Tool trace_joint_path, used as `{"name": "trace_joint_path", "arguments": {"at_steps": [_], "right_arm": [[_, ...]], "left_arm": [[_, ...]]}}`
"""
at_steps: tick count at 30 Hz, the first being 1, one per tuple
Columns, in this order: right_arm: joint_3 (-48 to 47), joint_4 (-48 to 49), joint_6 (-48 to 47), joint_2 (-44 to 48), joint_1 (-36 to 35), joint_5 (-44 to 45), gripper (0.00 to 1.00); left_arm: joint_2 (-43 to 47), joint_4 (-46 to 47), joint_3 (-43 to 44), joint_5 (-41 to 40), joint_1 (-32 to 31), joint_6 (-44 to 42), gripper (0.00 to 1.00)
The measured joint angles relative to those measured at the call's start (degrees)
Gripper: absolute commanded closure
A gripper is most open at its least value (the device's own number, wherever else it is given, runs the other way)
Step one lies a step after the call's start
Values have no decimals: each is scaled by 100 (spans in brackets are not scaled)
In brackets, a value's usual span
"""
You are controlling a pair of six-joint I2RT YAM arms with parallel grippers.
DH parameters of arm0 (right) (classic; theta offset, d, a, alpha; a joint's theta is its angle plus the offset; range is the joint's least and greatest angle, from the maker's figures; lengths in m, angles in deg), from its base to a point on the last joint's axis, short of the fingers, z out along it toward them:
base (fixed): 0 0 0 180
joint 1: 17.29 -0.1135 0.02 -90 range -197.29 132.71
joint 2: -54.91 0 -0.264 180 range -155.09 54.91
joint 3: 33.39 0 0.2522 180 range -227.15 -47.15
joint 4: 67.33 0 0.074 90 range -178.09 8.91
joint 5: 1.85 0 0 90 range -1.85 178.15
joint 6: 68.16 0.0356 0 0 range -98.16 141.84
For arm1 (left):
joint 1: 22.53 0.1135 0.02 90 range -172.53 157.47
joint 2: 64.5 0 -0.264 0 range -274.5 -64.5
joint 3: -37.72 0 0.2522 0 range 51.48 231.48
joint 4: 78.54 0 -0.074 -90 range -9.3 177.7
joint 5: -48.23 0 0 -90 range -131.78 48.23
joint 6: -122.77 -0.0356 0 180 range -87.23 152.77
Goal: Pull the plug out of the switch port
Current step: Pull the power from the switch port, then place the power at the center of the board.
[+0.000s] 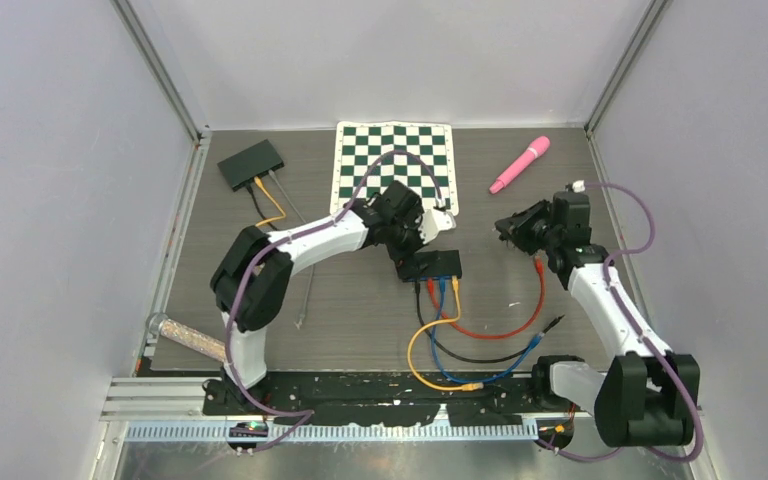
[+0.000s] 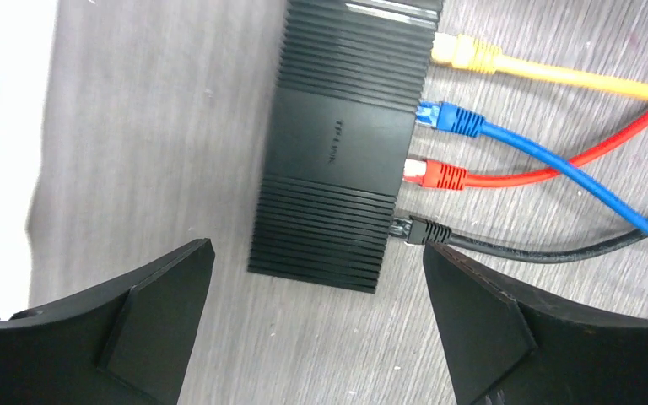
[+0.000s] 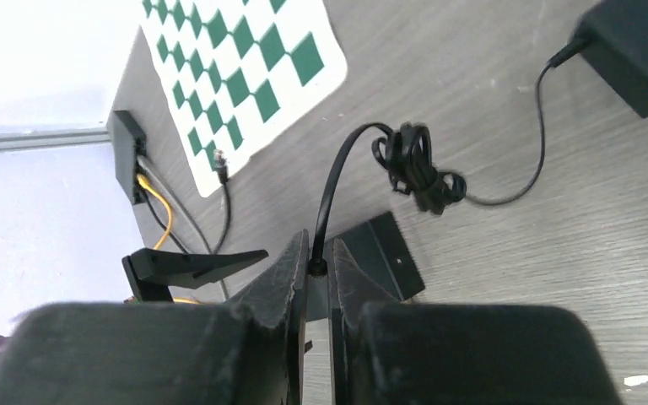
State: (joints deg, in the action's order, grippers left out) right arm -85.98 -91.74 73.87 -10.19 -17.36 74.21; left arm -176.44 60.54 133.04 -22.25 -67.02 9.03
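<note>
The black switch (image 1: 430, 265) lies mid-table with a yellow (image 2: 464, 52), a blue (image 2: 451, 118), a red (image 2: 439, 175) and a black plug (image 2: 426, 230) in the ports on its near side. My left gripper (image 2: 316, 253) hangs just over the switch (image 2: 337, 143), jaws wide open with nothing between them. To the right of the switch, my right gripper (image 3: 316, 245) is shut on a small black plug (image 3: 315, 268) at the end of a thin black cable. That cable runs through a tied bundle (image 3: 418, 169) to a black adapter (image 3: 633, 51). This plug is held apart from the switch (image 3: 380, 253).
A green-and-white checkerboard mat (image 1: 395, 160) lies at the back, with a second black switch (image 1: 251, 163) to its left and a pink microphone-shaped object (image 1: 520, 165) to its right. The coloured cables loop toward the front edge (image 1: 470, 350). A glittery tube (image 1: 185, 335) lies front left.
</note>
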Motion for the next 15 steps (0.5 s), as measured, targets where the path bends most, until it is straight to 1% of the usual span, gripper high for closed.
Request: {"name": "trace_joint_path", "arguments": {"at_steps": [2,4,10,15], "right_arm": [[-293,-199,-236,223,33,107,95],[-647,-437,-501,356,103,173,94],[-1906,-1209,-1287,372,367,330,95],[-2717,-1554,-1703,356,507,511,95]], "left_arm": [[254,186,-90,-114,0,125,0],[601,575,-297,-295,0,321,1],[1766,1985,-1357,-960,2,1069,0],[2260,2579,-1641,-1602,15,1602,0]]}}
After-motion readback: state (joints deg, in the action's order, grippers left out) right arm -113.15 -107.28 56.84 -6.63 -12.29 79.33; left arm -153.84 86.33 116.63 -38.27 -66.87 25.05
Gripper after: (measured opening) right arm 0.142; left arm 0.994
